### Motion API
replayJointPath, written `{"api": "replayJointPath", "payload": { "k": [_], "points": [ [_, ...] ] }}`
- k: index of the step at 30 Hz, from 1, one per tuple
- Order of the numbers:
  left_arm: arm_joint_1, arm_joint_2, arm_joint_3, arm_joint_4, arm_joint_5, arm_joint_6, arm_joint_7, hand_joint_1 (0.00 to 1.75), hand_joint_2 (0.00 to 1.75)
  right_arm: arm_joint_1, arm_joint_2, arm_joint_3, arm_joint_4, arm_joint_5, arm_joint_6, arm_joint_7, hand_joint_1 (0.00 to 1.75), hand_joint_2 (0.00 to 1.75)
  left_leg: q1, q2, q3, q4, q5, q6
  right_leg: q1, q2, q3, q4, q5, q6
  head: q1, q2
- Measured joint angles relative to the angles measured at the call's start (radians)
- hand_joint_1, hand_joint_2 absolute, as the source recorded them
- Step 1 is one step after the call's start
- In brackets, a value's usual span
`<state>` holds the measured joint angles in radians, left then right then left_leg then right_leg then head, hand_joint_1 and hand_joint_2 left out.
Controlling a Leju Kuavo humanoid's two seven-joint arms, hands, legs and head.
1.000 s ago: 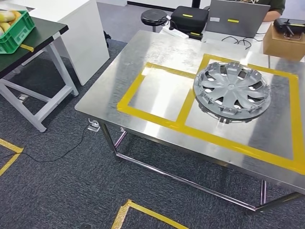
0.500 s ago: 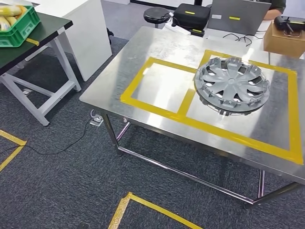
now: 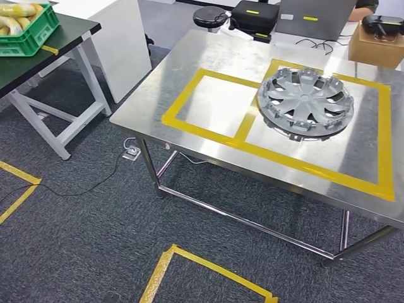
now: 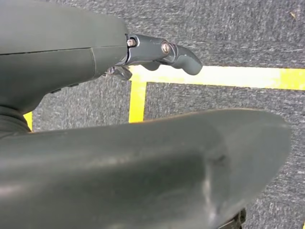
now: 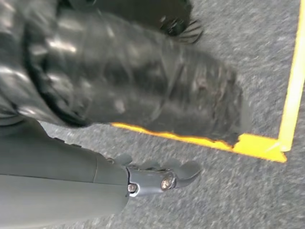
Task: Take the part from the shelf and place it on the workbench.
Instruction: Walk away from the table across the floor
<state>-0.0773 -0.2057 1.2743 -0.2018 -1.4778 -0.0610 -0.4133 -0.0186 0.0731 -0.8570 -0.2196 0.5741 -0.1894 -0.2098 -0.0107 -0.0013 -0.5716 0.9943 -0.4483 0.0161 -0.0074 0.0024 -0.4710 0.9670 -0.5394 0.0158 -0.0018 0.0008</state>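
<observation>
Green crate point(image 3: 29, 31) w/ yellow stuff in it sits on a dark table point(image 3: 57, 47) w/ white legs, far left. White cabinet point(image 3: 119, 44) just beside that. Black stool point(image 3: 212, 17) at the back, next to a black case point(image 3: 255, 16) & a grey laptop point(image 3: 312, 17). Cardboard box point(image 3: 376, 47) back right, black device point(image 3: 383, 24) on top. Person point(image 3: 364, 7) behind the laptop. Grey carpet point(image 3: 86, 240), yellow tape lines point(image 3: 204, 268) on it, black cable point(image 3: 90, 186) to a floor socket point(image 3: 130, 152).
</observation>
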Motion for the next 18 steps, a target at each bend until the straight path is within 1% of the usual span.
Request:
{"api": "replayJointPath", "payload": {
  "k": [1, 2, 3, 4, 5, 6, 7, 8, 9, 10, 11, 12, 13, 15, 16, 17, 18],
  "points": [
    [0.002, 0.001, 0.000, 0.000, 0.003, -0.001, 0.000, 0.00, 0.00, 0.000, 0.003, 0.003, 0.001, 0.007, -0.005, 0.001, 0.00, 0.00, 0.001, -0.001, -0.006, 0.011, -0.013, -0.006, 0.000, -0.002, -0.005, -0.001, 0.006, -0.010, -0.002, 0.000],
    [0.003, 0.003, 0.000, 0.000, 0.007, -0.002, 0.001, 0.00, 0.00, 0.000, 0.006, 0.006, 0.002, 0.012, -0.009, 0.001, 0.00, 0.00, 0.002, -0.001, -0.018, 0.039, -0.042, -0.012, -0.002, -0.005, -0.012, -0.002, 0.013, -0.020, -0.004, 0.000],
    [0.004, 0.004, 0.000, 0.000, 0.010, -0.003, 0.001, 0.00, 0.00, 0.000, 0.009, 0.010, 0.003, 0.017, -0.012, 0.001, 0.00, 0.00, 0.004, -0.001, -0.035, 0.089, -0.084, -0.017, -0.002, -0.008, -0.020, -0.003, 0.021, -0.027, -0.007, 0.000],
    [0.005, 0.005, 0.000, 0.000, 0.013, -0.005, 0.001, 0.00, 0.00, 0.001, 0.010, 0.014, 0.003, 0.022, -0.014, 0.001, 0.00, 0.00, 0.006, -0.001, -0.057, 0.156, -0.133, -0.022, -0.001, -0.009, -0.026, -0.002, 0.027, -0.030, -0.010, 0.000],
    [0.005, 0.006, 0.000, 0.000, 0.017, -0.007, 0.001, 0.00, 0.00, 0.001, 0.012, 0.018, 0.004, 0.028, -0.015, 0.002, 0.00, 0.00, 0.007, -0.001, -0.076, 0.226, -0.173, -0.025, 0.001, -0.011, -0.033, -0.001, 0.034, -0.031, -0.011, 0.000],
    [0.006, 0.006, 0.001, 0.000, 0.021, -0.009, 0.000, 0.00, 0.00, 0.002, 0.015, 0.022, 0.005, 0.035, -0.014, 0.004, 0.00, 0.00, 0.008, -0.001, -0.086, 0.276, -0.195, -0.027, 0.003, -0.012, -0.040, 0.002, 0.040, -0.031, -0.011, 0.000],
    [0.007, 0.006, 0.001, 0.000, 0.026, -0.009, -0.001, 0.00, 0.00, 0.002, 0.017, 0.025, 0.007, 0.040, -0.013, 0.006, 0.00, 0.00, 0.008, -0.001, -0.078, 0.291, -0.195, -0.027, 0.004, -0.013, -0.048, 0.005, 0.046, -0.031, -0.011, 0.000],
    [0.007, 0.006, 0.002, 0.000, 0.030, -0.010, -0.004, 0.00, 0.00, 0.002, 0.020, 0.028, 0.008, 0.044, -0.011, 0.009, 0.00, 0.00, 0.008, -0.001, -0.052, 0.263, -0.175, -0.025, 0.005, -0.014, -0.056, 0.009, 0.050, -0.030, -0.011, 0.000],
    [0.007, 0.006, 0.002, 0.000, 0.035, -0.009, -0.009, 0.00, 0.00, 0.002, 0.023, 0.031, 0.009, 0.047, -0.010, 0.013, 0.00, 0.00, 0.008, -0.001, -0.009, 0.199, -0.144, -0.022, 0.006, -0.014, -0.062, 0.014, 0.052, -0.029, -0.011, 0.000],
    [0.006, 0.007, 0.003, 0.000, 0.039, -0.009, -0.014, 0.00, 0.00, 0.002, 0.027, 0.035, 0.009, 0.051, -0.010, 0.016, 0.00, 0.00, 0.007, -0.001, 0.039, 0.119, -0.118, -0.016, 0.006, -0.014, -0.068, 0.018, 0.054, -0.027, -0.011, 0.000],
    [0.005, 0.007, 0.004, 0.000, 0.043, -0.008, -0.018, 0.00, 0.00, 0.001, 0.030, 0.038, 0.010, 0.055, -0.010, 0.018, 0.00, 0.00, 0.005, -0.001, 0.078, 0.050, -0.099, -0.010, 0.008, -0.014, -0.073, 0.023, 0.056, -0.024, -0.011, 0.000],
    [0.004, 0.007, 0.005, 0.000, 0.045, -0.007, -0.021, 0.00, 0.00, 0.001, 0.033, 0.041, 0.010, 0.057, -0.010, 0.019, 0.00, 0.00, 0.003, -0.001, 0.103, 0.003, -0.090, -0.005, 0.009, -0.014, -0.077, 0.026, 0.059, -0.020, -0.011, 0.000],
    [0.003, 0.008, 0.006, 0.000, 0.046, -0.007, -0.022, 0.00, 0.00, 0.000, 0.034, 0.044, 0.011, 0.059, -0.010, 0.019, 0.00, 0.00, 0.001, -0.001, 0.110, -0.017, -0.089, 0.000, 0.009, -0.014, -0.081, 0.028, 0.063, -0.014, -0.011, 0.000],
    [0.003, 0.007, 0.008, 0.000, 0.048, -0.007, -0.022, 0.00, 0.00, 0.000, 0.037, 0.046, 0.011, 0.060, -0.010, 0.020, 0.00, 0.00, 0.001, 0.000, 0.103, -0.023, -0.079, 0.009, 0.009, -0.014, -0.086, 0.030, 0.070, -0.002, -0.011, 0.000],
    [0.002, 0.006, 0.008, 0.000, 0.048, -0.007, -0.022, 0.00, 0.00, 0.001, 0.037, 0.046, 0.011, 0.061, -0.010, 0.020, 0.00, 0.00, 0.003, 0.001, 0.099, -0.027, -0.072, 0.016, 0.008, -0.013, -0.093, 0.037, 0.062, 0.003, -0.011, 0.000],
    [0.001, 0.005, 0.008, 0.000, 0.049, -0.007, -0.023, 0.00, 0.00, 0.001, 0.038, 0.047, 0.011, 0.063, -0.010, 0.020, 0.00, 0.00, 0.005, 0.002, 0.093, -0.031, -0.063, 0.025, 0.008, -0.010, -0.105, 0.059, 0.041, 0.008, -0.009, 0.000],
    [0.000, 0.005, 0.009, 0.000, 0.051, -0.006, -0.024, 0.00, 0.00, 0.001, 0.038, 0.048, 0.012, 0.066, -0.010, 0.020, 0.00, 0.00, 0.006, 0.003, 0.086, -0.035, -0.054, 0.032, 0.006, -0.008, -0.126, 0.103, 0.006, 0.012, -0.006, 0.000]
  ]
}}
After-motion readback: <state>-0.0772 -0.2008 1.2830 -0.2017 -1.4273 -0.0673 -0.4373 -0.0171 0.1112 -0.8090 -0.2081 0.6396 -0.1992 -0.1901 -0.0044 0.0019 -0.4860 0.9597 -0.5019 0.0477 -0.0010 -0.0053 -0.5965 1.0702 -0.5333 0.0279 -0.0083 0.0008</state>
